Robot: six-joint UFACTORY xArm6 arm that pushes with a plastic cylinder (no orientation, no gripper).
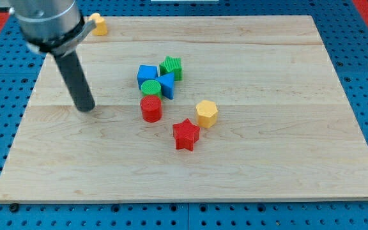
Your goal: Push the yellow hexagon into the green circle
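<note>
Our tip sits on the bench well to the view's left of the whole block cluster, touching nothing. No claw on this rig, just the rod, so no claw state to give: can't tell wide or narrow, nothing held.

Rel. to our tip: yellow hexagon is far off toward the view's right, about level w/ it. Green circle is nearer, right and slightly up. Red cylinder sits just below the green circle, between our tip and the hexagon. Red star is just beside the hexagon, down-left of it.

Risks, our judgement:
- We're on the wrong side; the push needs to run leftward and up, so we'd have to get round to the hexagon's right. A straight crossing would knock the red cylinder.
- Push line passes close to the red cylinder and the blue block touching the green circle; an off-centre shove could send the hexagon into those instead.
- Green circle is packed against the blue cube and blue triangle; a hard hit scatters the lot.

Hexagon stands flat, top face up; no real long axis, roughly even all round, so heading hardly matters.

A small yellow block lies up at the bench's top edge, just right of the arm; shape unclear.
</note>
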